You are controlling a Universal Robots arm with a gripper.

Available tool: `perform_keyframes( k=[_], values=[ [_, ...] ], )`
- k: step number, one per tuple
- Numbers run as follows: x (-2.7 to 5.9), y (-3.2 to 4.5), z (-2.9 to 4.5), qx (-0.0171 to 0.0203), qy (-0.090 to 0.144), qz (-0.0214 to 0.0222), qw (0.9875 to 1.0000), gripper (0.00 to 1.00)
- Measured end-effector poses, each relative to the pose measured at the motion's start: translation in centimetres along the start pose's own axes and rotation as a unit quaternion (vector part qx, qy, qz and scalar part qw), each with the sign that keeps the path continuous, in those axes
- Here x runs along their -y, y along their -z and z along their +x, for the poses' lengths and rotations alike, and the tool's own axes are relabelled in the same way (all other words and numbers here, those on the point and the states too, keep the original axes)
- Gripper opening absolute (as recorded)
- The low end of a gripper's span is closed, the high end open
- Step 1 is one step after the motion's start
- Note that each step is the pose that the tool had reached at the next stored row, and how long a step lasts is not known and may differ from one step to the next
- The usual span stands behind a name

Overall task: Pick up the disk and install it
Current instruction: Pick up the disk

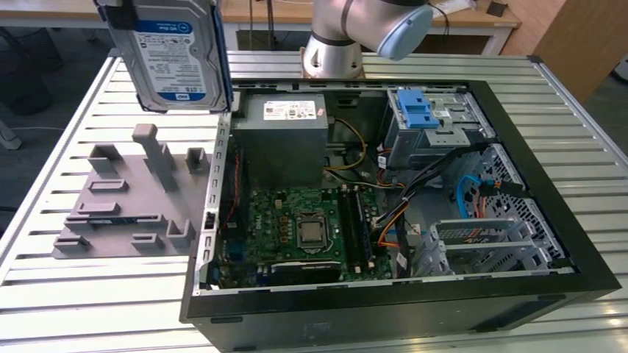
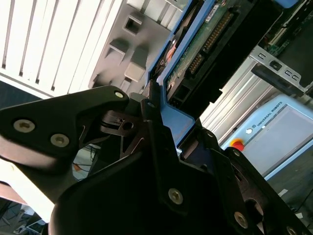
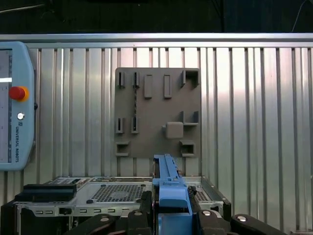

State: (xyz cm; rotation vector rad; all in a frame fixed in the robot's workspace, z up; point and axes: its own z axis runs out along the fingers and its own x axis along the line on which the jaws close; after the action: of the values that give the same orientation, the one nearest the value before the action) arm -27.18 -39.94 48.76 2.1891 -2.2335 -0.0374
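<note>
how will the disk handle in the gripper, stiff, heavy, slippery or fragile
Probably stiff: the disk is held aloft as one flat slab with no sag. Likely dense for its size, since its case looks metal. The gripper clamps its smooth blue rail, so it may slip; the bare circuit board looks fragile.

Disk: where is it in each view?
Exterior view: disk held high at the exterior view's left, above the grey peg plate.
Second wrist view: disk's circuit-board side, next to the plate.
First wrist view: disk's blue edge, before the plate.
Shared landmark: the plate.
</note>
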Motion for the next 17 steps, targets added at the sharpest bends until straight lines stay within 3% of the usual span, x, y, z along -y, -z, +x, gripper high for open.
perform_keyframes(
  k=[17],
  values=[
    [2.83, 0.08, 1.37, 0.0000, 0.000, -0.0002, 1.0000, 0.36]
  ],
)
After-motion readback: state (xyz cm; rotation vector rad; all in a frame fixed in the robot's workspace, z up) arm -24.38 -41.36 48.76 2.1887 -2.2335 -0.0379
